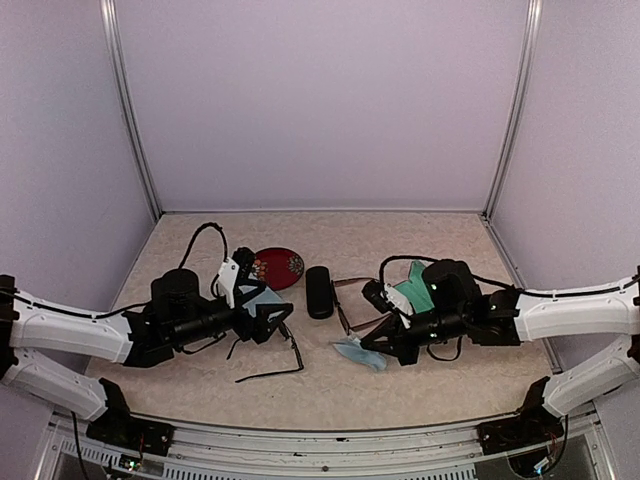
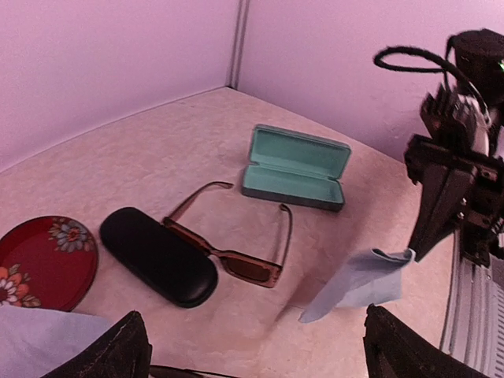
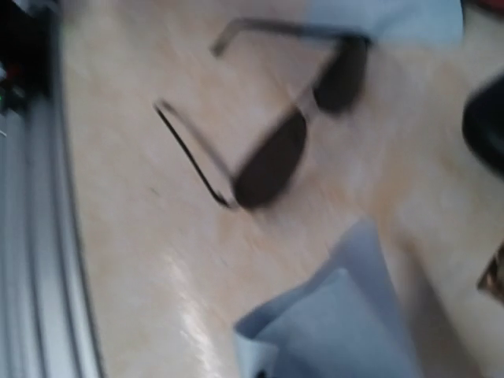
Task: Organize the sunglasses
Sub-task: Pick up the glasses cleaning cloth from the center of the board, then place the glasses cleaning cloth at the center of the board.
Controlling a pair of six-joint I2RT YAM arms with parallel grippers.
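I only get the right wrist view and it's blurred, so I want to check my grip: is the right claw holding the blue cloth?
Observer: Yes. The right claw is shut on one corner of the blue cloth.
Operator: Where do the brown sunglasses lie?
Observer: With arms unfolded, between the black case and the open green case.
Operator: And the left claw?
Observer: It is wide open, gripping nothing.
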